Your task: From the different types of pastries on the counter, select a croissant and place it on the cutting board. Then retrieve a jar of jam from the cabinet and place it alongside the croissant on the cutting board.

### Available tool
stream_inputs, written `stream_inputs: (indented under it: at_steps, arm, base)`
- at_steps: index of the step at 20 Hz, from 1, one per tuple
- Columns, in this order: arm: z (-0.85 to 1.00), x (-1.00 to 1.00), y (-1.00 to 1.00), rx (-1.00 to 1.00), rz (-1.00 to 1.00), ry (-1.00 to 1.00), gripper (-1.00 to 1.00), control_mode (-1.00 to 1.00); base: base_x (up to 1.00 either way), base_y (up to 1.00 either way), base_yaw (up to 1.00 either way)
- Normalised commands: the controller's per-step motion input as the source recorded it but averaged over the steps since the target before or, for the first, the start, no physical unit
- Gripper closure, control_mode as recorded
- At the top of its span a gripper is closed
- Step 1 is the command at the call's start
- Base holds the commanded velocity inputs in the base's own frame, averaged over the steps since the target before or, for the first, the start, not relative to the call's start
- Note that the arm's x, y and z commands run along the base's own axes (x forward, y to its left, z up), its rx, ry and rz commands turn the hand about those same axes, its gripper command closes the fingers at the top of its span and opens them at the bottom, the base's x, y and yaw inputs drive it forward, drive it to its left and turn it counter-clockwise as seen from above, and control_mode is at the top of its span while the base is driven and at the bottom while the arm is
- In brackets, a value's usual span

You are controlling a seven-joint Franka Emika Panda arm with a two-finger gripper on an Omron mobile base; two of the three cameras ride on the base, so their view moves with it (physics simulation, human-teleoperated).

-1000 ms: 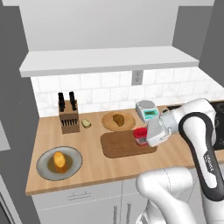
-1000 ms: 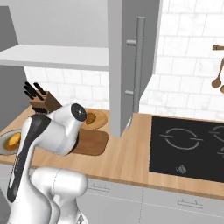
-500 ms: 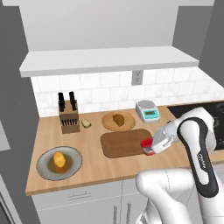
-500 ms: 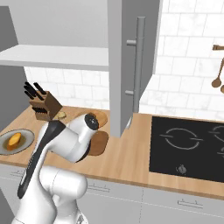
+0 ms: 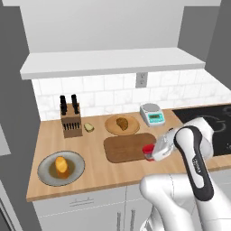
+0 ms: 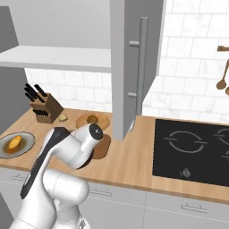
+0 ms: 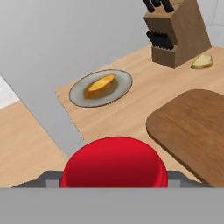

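Jar of jam (image 5: 149,150) sits clamped in the jaws of the gripper (image 5: 152,152), low over the counter (image 5: 90,173) at the right edge of the cutting board (image 5: 126,147), which lies just ahead of them, presumably so it can be set down there. Croissant (image 5: 122,123) rests on a round plate (image 5: 111,125) beyond the board, not yet on it. Farther off stands a knife block (image 7: 177,33).

The left base view looks down from behind the white arm, facing the tiled wall across the light tan wooden counter (image 5: 94,173). The right base view stands off toward three o'clock, taking in the black hob (image 6: 192,147). Both share the dark brown rectangular cutting board (image 5: 126,147) and wooden knife block (image 5: 71,122). The hand view sits low and close, facing nine o'clock along the counter.
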Motion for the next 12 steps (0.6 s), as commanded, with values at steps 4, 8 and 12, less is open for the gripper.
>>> stream_inputs:
  at_steps: [4,8,12]
  arm:
    - [-0.36,0.38,0.00,0.00,0.00,-0.14,1.00,-1.00]
    - [-0.02,0.33,0.06,0.00,0.00,-0.04,1.00,-1.00]
    - [-0.03,0.15,0.00,0.00,0.00,0.00,1.00,-1.00]
  base:
    - [0.00,0.00,0.00]
    - [0.00,0.00,0.00]
    - [0.00,0.00,0.00]
